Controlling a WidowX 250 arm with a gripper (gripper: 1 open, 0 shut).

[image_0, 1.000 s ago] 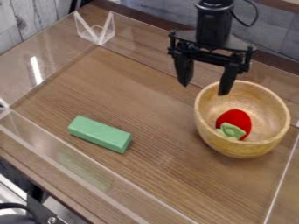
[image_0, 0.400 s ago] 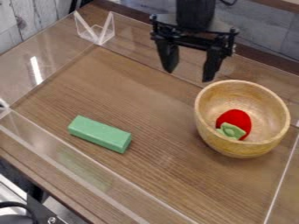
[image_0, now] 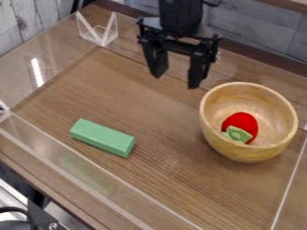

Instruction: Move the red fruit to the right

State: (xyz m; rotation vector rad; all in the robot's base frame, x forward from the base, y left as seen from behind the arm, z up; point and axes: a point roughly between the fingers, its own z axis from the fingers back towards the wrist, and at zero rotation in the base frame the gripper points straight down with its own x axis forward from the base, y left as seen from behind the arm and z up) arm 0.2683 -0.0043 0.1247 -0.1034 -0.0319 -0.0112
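The pincer (image_0: 179, 75) hangs with its jaws spread apart and empty, above the table (image_0: 168, 126). The red fruit (image_0: 240, 125) lies below and to the right of it, inside the wooden bowl (image_0: 268, 100), so the move to the right looks done; nothing seems left

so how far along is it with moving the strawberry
Done: the strawberry lies inside the wooden bowl at the right side of the table, away from the green block on the left. In hand: nothing; the claw is open and empty, hanging above the table to the left of the bowl. Left: seemingly nothing more, if the bowl counts as the spot on the right.
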